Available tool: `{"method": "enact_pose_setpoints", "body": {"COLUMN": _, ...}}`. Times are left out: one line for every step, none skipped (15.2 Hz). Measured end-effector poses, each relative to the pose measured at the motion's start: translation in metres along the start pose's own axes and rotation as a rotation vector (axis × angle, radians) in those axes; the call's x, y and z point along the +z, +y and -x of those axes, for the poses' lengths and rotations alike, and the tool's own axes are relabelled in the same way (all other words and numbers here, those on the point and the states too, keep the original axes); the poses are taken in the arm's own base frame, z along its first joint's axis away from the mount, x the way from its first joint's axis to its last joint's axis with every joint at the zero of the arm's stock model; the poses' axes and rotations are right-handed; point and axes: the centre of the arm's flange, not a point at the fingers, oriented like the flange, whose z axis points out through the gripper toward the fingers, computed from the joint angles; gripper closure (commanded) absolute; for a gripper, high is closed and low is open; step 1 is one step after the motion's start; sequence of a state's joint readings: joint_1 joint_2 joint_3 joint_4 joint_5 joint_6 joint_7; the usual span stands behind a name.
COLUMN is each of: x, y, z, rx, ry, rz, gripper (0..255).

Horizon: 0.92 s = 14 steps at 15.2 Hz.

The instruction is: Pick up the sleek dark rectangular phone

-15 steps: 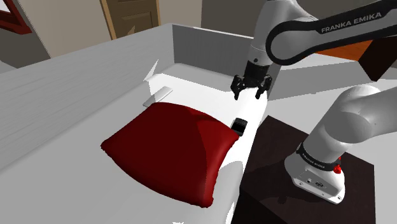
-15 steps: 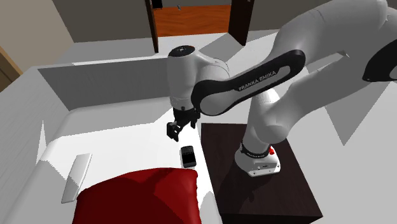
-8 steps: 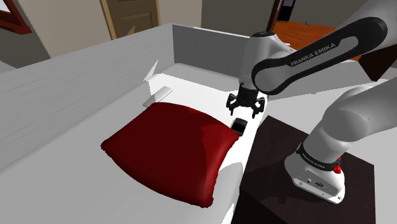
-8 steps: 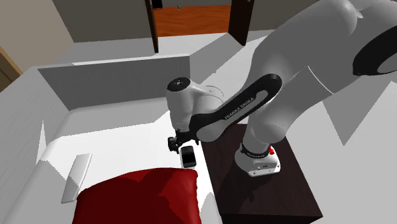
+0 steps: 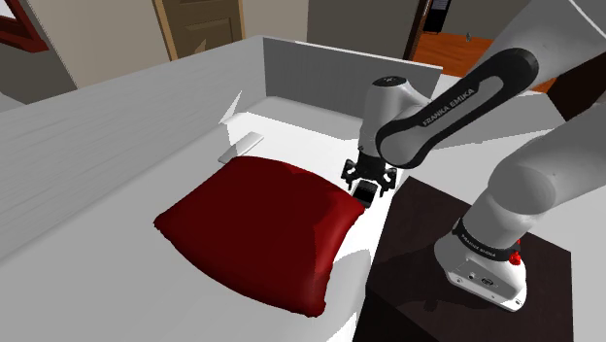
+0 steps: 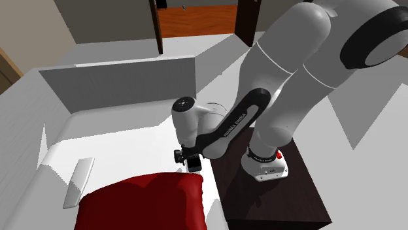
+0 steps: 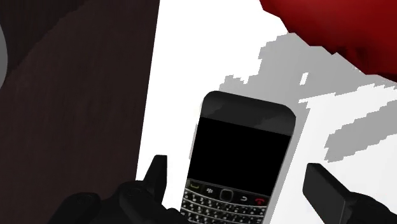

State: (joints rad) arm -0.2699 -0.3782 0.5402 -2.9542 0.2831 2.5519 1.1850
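Observation:
The phone [image 7: 245,153] is a dark rectangle with a black screen and a small keypad. It lies flat on the white surface [image 5: 301,131], close to the edge by the dark stand. My gripper [image 7: 238,181] is open and low over the phone. One finger [image 7: 156,173] is on either side of the phone's keypad end, and neither touches it. In the shoulder view the gripper [image 5: 367,179] hangs just above the phone [image 5: 367,194], beside the red pillow's corner. In the second exterior view the gripper [image 6: 188,157] covers only the far end of the phone [image 6: 195,166].
A large red pillow [image 5: 257,228] lies right beside the phone. A flat grey slab [image 5: 240,148] rests past the pillow's far end. The dark stand [image 5: 427,253] borders the white surface on the phone's other side. A grey wall panel [image 5: 330,73] stands behind.
My gripper has come straight down from well above the white surface to just over the phone, its fingers staying apart. The phone and pillow have not moved.

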Motion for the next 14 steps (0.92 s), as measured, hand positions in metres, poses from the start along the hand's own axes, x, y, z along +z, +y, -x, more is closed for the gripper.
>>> {"method": "enact_pose_setpoints", "body": {"x": 0.0075, "y": -0.0002, "z": -0.0009, "rx": 0.001, "ry": 0.0, "rz": 0.0, "gripper": 0}}
{"method": "enact_pose_setpoints", "body": {"x": 0.0111, "y": 0.0001, "z": -0.0005, "rx": 0.001, "ry": 0.0, "rz": 0.0, "gripper": 0}}
{"method": "enact_pose_setpoints", "body": {"x": 0.0126, "y": -0.0001, "z": -0.0006, "rx": 0.001, "ry": 0.0, "rz": -0.001, "gripper": 255}}
{"method": "enact_pose_setpoints", "body": {"x": 0.0131, "y": -0.0002, "z": -0.0007, "rx": 0.001, "ry": 0.0, "rz": -0.001, "gripper": 255}}
{"method": "enact_pose_setpoints", "body": {"x": 0.0133, "y": -0.0003, "z": -0.0007, "rx": 0.0, "ry": 0.001, "rz": -0.001, "gripper": 255}}
{"method": "enact_pose_setpoints", "body": {"x": 0.0134, "y": -0.0003, "z": -0.0007, "rx": 0.0, "ry": 0.001, "rz": -0.001, "gripper": 255}}
{"method": "enact_pose_setpoints", "body": {"x": 0.0134, "y": -0.0004, "z": -0.0006, "rx": -0.001, "ry": 0.001, "rz": -0.001, "gripper": 255}}
{"method": "enact_pose_setpoints", "body": {"x": 0.0134, "y": -0.0005, "z": -0.0006, "rx": -0.001, "ry": 0.001, "rz": -0.001, "gripper": 255}}
{"method": "enact_pose_setpoints", "body": {"x": 0.0134, "y": -0.0005, "z": -0.0006, "rx": -0.001, "ry": 0.001, "rz": -0.001, "gripper": 255}}
{"method": "enact_pose_setpoints", "body": {"x": 0.0134, "y": -0.0005, "z": -0.0006, "rx": -0.001, "ry": 0.001, "rz": -0.001, "gripper": 255}}
{"method": "enact_pose_setpoints", "body": {"x": 0.0134, "y": -0.0005, "z": -0.0006, "rx": -0.001, "ry": 0.001, "rz": -0.001, "gripper": 255}}
{"method": "enact_pose_setpoints", "body": {"x": 0.0134, "y": -0.0004, "z": -0.0006, "rx": -0.001, "ry": 0.001, "rz": -0.001, "gripper": 255}}
{"method": "enact_pose_setpoints", "body": {"x": 0.0133, "y": -0.0004, "z": -0.0007, "rx": -0.002, "ry": 0.001, "rz": -0.001, "gripper": 255}}
{"method": "enact_pose_setpoints", "body": {"x": 0.0111, "y": -0.0003, "z": -0.0011, "rx": 0.0, "ry": 0.001, "rz": -0.002, "gripper": 255}}
